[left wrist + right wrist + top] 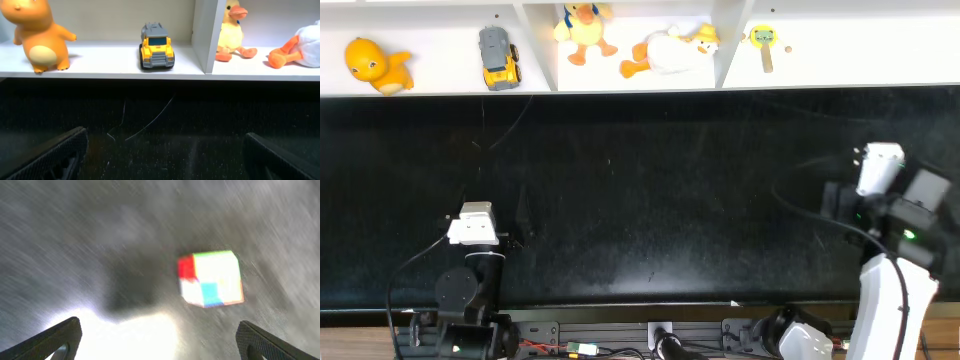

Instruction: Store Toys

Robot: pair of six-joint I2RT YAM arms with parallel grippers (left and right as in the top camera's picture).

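**While the cube (211, 278) sits off-centre under the right gripper (157, 326), a clipped corner is the main hazard**

Because the multicoloured cube lies on the black counter (650, 200) nearer one finger than the other, and turned at a slant to both, a straight descent would likely land a finger on an edge or corner rather than a flat face. That could spin the cube, shove it along the counter, or pinch it by two corners, from which it may drop on the way to the shelf (445, 75). The right gripper's fingers stand wide apart with nothing between them, so there is room to recentre and turn the wrist first. The left gripper (165, 134), also spread open and empty, is held well above the counter facing the shelf. A second hazard waits there. The orange figure (40, 35), yellow truck (156, 46), yellow duck (232, 27) and white plush bird (302, 47) already stand in the compartments, and a careless reach could knock one over or off
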